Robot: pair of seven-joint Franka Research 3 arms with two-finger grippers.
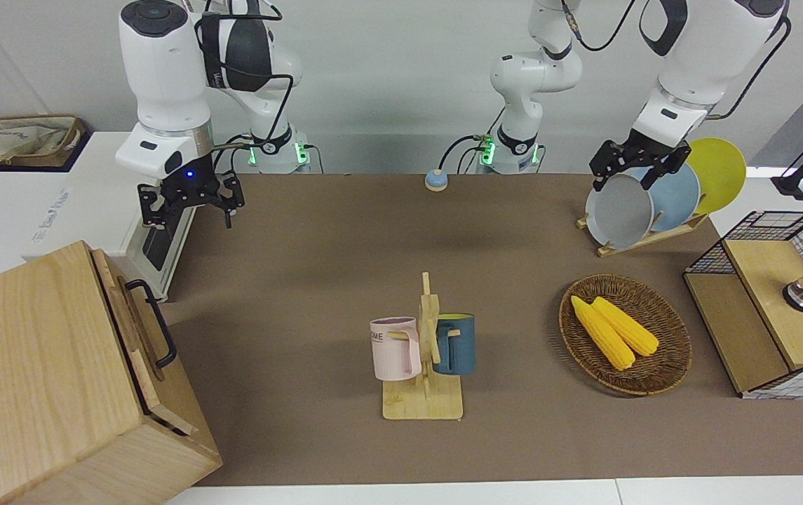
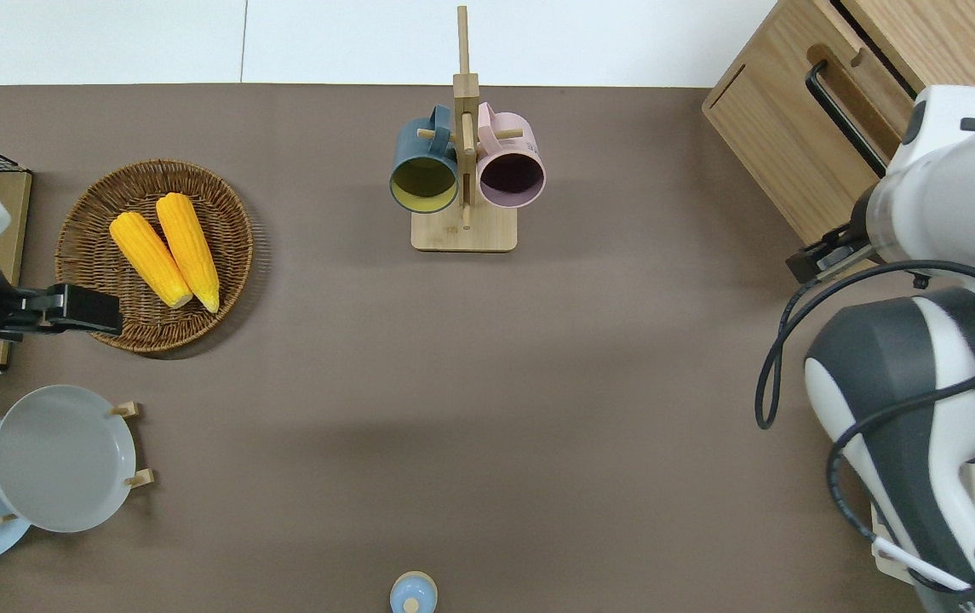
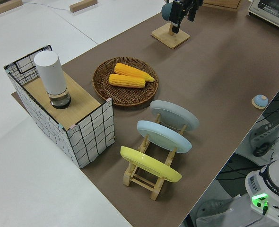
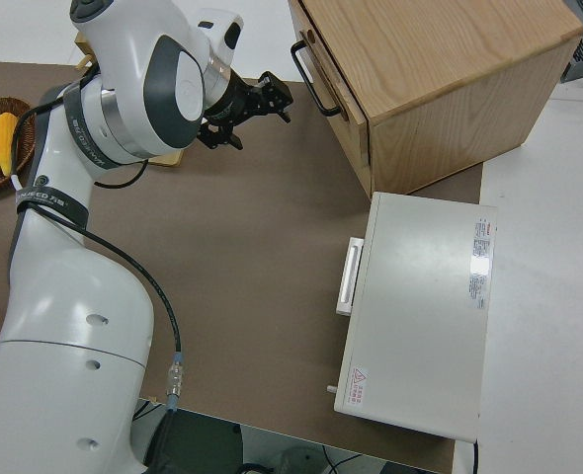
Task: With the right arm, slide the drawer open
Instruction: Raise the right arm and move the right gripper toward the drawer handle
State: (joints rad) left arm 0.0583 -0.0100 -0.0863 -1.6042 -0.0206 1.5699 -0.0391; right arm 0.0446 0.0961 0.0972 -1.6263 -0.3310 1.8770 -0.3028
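The drawer (image 1: 127, 308) is the top front panel of the big light-wood box (image 1: 29, 372) at the right arm's end of the table. Its panel sits in against the box, and the black bar handle (image 1: 156, 324) (image 2: 843, 119) (image 4: 312, 73) runs along it. My right gripper (image 1: 187, 210) (image 4: 260, 111) hangs open in the air with a blue light at its wrist. In the overhead view it is over the brown mat beside the box's corner nearer the robots, apart from the handle, largely covered by its own arm (image 2: 938, 213). My left gripper (image 1: 627, 181) is parked and open.
A white toaster oven (image 4: 420, 316) lies nearer the robots than the box. A mug rack (image 1: 423, 351) stands mid-table. Toward the left arm's end are a wicker basket (image 1: 675, 351) with corn, a plate rack (image 1: 643, 242) and a mesh box (image 1: 773, 308). A blue button (image 1: 435, 180) sits near the arm bases.
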